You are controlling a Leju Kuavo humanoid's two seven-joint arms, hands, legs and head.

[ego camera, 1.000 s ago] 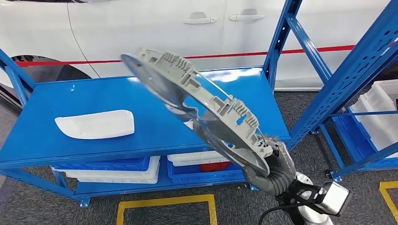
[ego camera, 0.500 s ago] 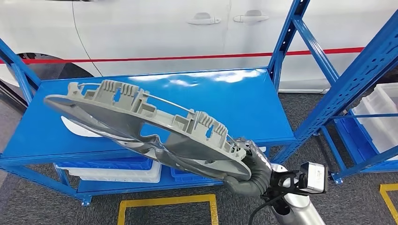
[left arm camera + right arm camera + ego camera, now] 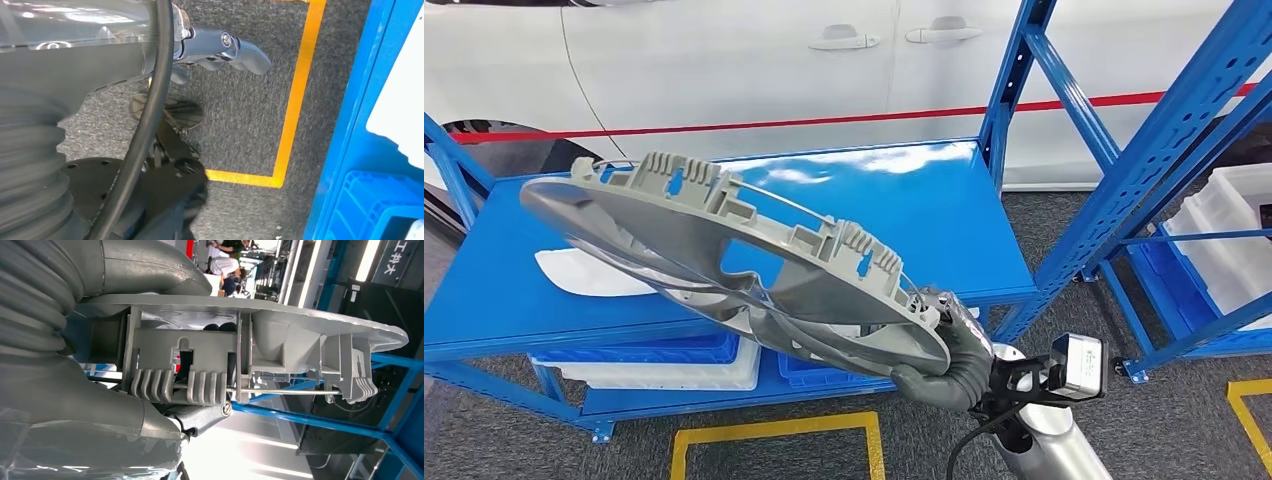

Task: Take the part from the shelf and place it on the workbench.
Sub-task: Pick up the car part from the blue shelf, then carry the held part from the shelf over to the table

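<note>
Your right hand point(image 3: 949, 360) grips one end of the grey ribbed part point(image 3: 724, 260), whose long axis runs up and leftward from it, tilted over the blue desk point(image 3: 904, 215). A white piece point(image 3: 589, 275) lies beneath the far end. Your left hand point(image 3: 225, 50) hangs loose, holding nothing.

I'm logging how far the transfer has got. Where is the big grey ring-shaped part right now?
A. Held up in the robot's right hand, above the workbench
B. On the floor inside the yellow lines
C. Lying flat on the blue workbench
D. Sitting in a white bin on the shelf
A: the right hand grips the grey ring-shaped part by its edge, tilted in the air over the blue workbench.
</note>
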